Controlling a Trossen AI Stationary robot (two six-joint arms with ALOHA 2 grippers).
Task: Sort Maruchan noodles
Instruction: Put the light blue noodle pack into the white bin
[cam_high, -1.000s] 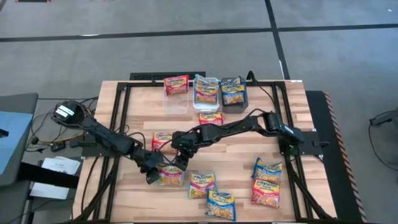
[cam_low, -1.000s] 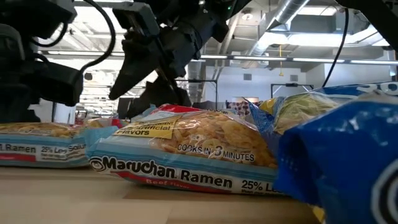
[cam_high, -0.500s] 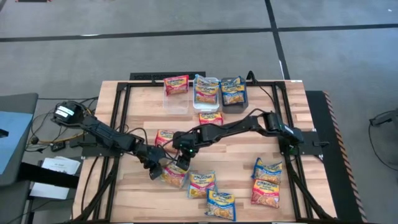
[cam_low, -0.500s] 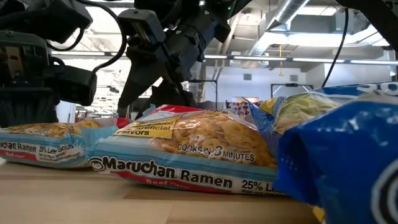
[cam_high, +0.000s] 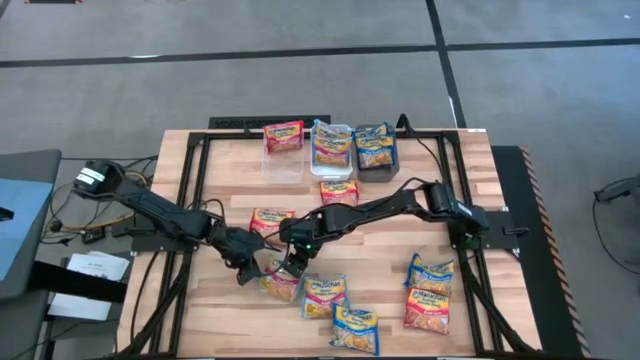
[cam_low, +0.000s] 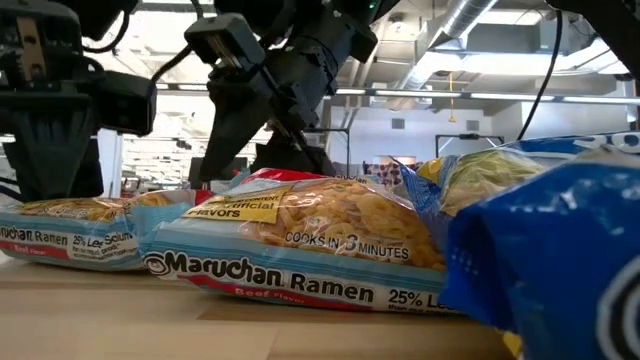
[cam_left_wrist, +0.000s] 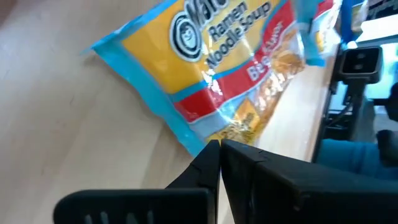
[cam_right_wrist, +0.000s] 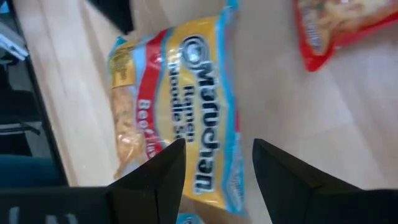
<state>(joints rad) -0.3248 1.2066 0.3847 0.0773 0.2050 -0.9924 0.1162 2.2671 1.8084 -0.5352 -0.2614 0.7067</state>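
Your table (cam_high: 400, 260) is pale wood planks on a grey floor. The beef packet (cam_high: 280, 283), yellow with a red band and blue edges, lies near the table's 7 o'clock. Left gripper (cam_high: 252, 272) pinched together at its corner; right gripper (cam_high: 291, 266) wide above it.

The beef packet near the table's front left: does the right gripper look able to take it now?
Probably yes. The right gripper hangs open just above the beef packet, with nothing between them in its wrist view. The left gripper, shut, sits at the packet's other edge and may crowd the grasp.
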